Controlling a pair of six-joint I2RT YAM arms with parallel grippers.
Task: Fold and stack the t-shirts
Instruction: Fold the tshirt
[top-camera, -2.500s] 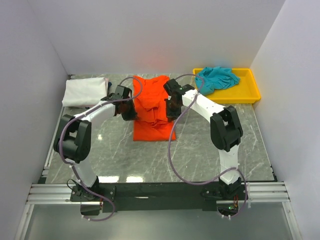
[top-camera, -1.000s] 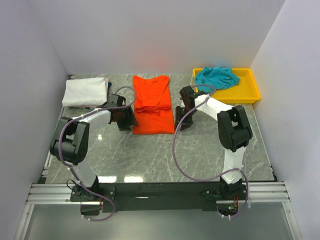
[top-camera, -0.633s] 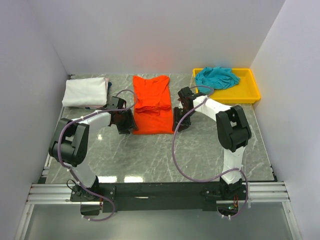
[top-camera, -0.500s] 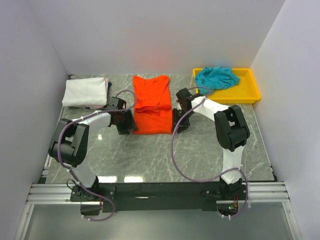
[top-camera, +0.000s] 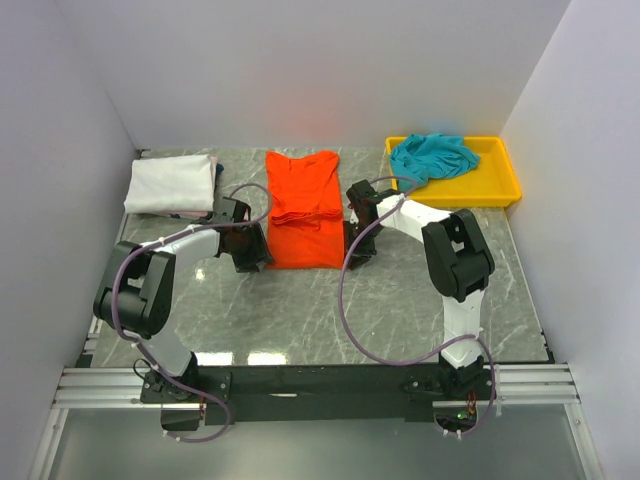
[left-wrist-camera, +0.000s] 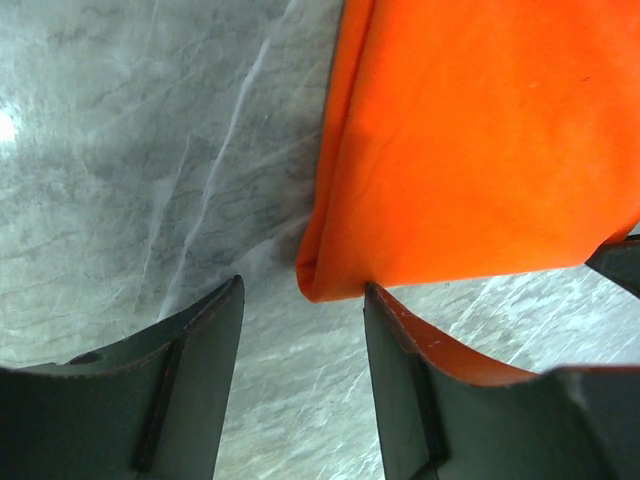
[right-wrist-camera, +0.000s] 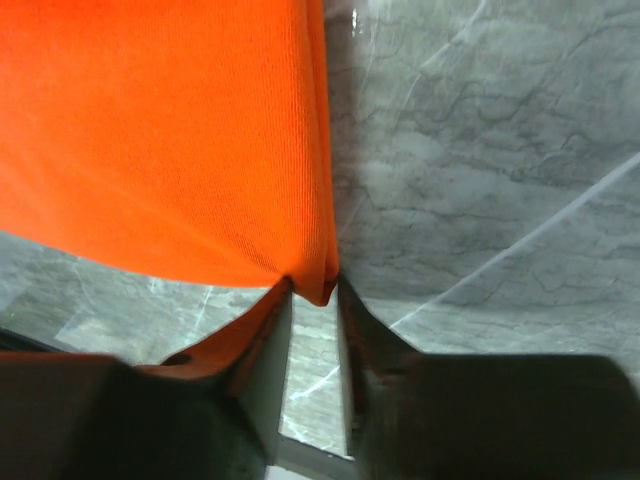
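Observation:
The orange-red t-shirt (top-camera: 305, 208) lies in a long folded strip at the table's middle. My left gripper (top-camera: 254, 256) is at its near left corner. In the left wrist view that gripper (left-wrist-camera: 302, 290) is open, and the shirt's (left-wrist-camera: 480, 150) corner lies just at the fingertips. My right gripper (top-camera: 357, 250) is at the near right corner. In the right wrist view its jaws (right-wrist-camera: 315, 290) are closing on the bunched corner of the shirt (right-wrist-camera: 160, 130). The white t-shirt (top-camera: 172, 183) lies folded at the far left. The teal t-shirt (top-camera: 432, 155) is crumpled in the tray.
A yellow tray (top-camera: 492, 185) stands at the far right and holds the teal shirt. White walls close in the table on the left, back and right. Grey marble table (top-camera: 300, 310) stretches between the orange shirt and the arm bases.
Both grippers moved down to the orange shirt's near corners. The right jaws opened and are now closing on the right corner. The shirt itself has stayed flat.

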